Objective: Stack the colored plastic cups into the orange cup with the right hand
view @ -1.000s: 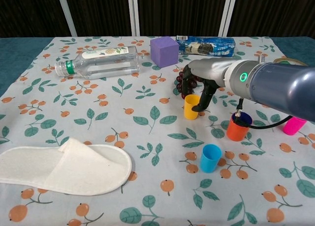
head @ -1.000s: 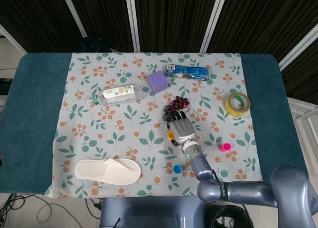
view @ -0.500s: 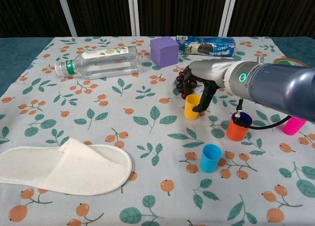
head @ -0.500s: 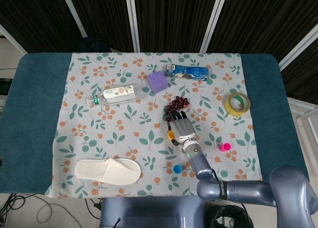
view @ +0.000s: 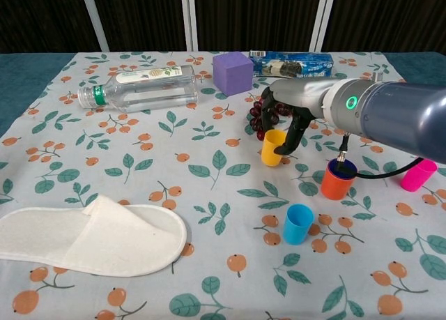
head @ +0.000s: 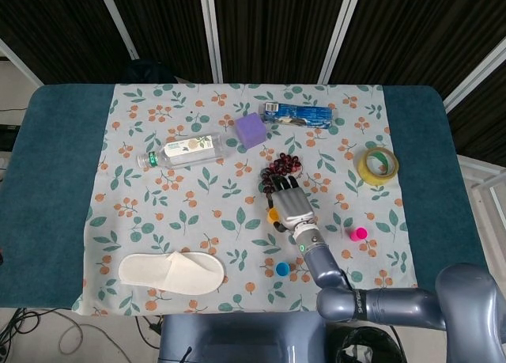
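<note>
Yellow cup (view: 273,147) is now pinched by right hand (view: 287,111) fingers and lifted slightly, tilted, so transfer to orange cup (view: 338,180) is started.

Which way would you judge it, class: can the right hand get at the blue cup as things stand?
Probably yes. The blue cup stands alone on open cloth, just nearer than the right hand, which is at the yellow cup.

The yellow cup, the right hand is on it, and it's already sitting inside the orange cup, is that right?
Not quite. The right hand is on the yellow cup, but that cup is not inside the orange cup. The chest view shows it lifted slightly off the tablecloth, apart from the orange cup.
</note>
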Motion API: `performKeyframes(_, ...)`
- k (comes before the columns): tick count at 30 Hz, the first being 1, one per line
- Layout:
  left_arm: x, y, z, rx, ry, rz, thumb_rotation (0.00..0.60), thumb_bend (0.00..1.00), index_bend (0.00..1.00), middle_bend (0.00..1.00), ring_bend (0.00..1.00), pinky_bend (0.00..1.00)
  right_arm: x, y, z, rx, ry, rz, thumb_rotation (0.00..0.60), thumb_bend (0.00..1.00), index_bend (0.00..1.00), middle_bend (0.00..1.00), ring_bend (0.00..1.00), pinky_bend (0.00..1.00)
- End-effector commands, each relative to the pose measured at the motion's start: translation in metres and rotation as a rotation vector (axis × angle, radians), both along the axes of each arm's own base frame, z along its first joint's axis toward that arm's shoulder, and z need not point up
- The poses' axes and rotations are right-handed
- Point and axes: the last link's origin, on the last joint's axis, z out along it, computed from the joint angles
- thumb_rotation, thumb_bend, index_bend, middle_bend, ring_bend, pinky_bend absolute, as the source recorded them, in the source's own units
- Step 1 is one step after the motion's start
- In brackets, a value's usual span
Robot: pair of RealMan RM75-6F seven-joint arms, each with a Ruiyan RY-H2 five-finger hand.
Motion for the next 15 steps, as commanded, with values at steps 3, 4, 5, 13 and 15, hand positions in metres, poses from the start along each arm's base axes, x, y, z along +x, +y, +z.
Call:
performKeyframes(3, 0.000, 0.000, 0.000, -0.001, 0.002, -0.002, 0.600, 0.82, 0.10, 0.00, 0.00, 0.10, 0.001, 0.015, 0.026, -0.021, 0.007, 0.055, 0.600, 0.36, 0.49, 0.00, 0.00, 0.00)
performKeyframes(4, 0.001, 0.000, 0.000, -0.001, 0.002, -0.003, 0.600, 0.82, 0.10, 0.00, 0.00, 0.10, 0.000, 0.019, 0.032, -0.023, 0.010, 0.064, 0.600, 0.36, 0.49, 0.00, 0.00, 0.00)
performKeyframes(5, 0.001, 0.000, -0.001, -0.002, 0.002, -0.003, 0.600, 0.82, 0.10, 0.00, 0.00, 0.10, -0.002, 0.024, 0.039, -0.027, 0.014, 0.072, 0.600, 0.36, 0.49, 0.00, 0.00, 0.00)
performKeyframes(13, 0.002, -0.001, -0.002, -0.006, 0.008, -0.007, 0.600, 0.82, 0.10, 0.00, 0.00, 0.10, -0.020, 0.051, 0.081, -0.043, 0.025, 0.083, 0.600, 0.36, 0.49, 0.00, 0.00, 0.00)
performKeyframes(15, 0.002, -0.001, -0.003, -0.007, 0.010, -0.007, 0.600, 0.82, 0.10, 0.00, 0.00, 0.10, -0.026, 0.055, 0.088, -0.048, 0.029, 0.081, 0.600, 0.36, 0.49, 0.00, 0.00, 0.00)
